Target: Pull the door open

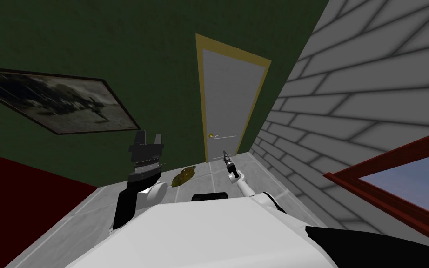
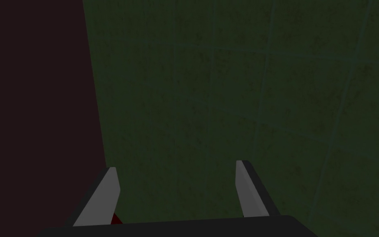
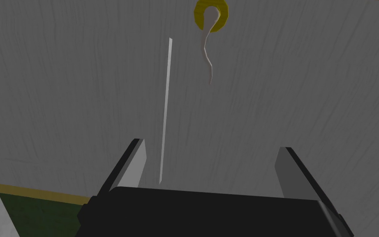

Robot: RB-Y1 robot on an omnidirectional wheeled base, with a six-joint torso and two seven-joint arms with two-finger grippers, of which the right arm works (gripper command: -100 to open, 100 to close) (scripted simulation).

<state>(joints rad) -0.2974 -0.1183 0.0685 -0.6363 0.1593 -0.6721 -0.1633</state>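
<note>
Ahead, at the passage's end: plain grey door [image 1: 227,97] in a yellow frame, seemingly shut. Slim pale lever handle [image 3: 207,57] on a round yellow rose, just beyond the right gripper [image 3: 211,146] and not touching it, long axis pointing back toward those spread, empty fingers. Nearer arm: the right. Left gripper [image 2: 177,168] raised by the dark green wall, likewise spread and empty. Olive-brown lump [image 1: 184,175] on the floor, beside the path, probably no hindrance.

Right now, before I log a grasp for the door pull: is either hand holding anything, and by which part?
Nothing is held. The right hand is open, facing the grey door, its handle ungripped; the left hand is open too.
</note>
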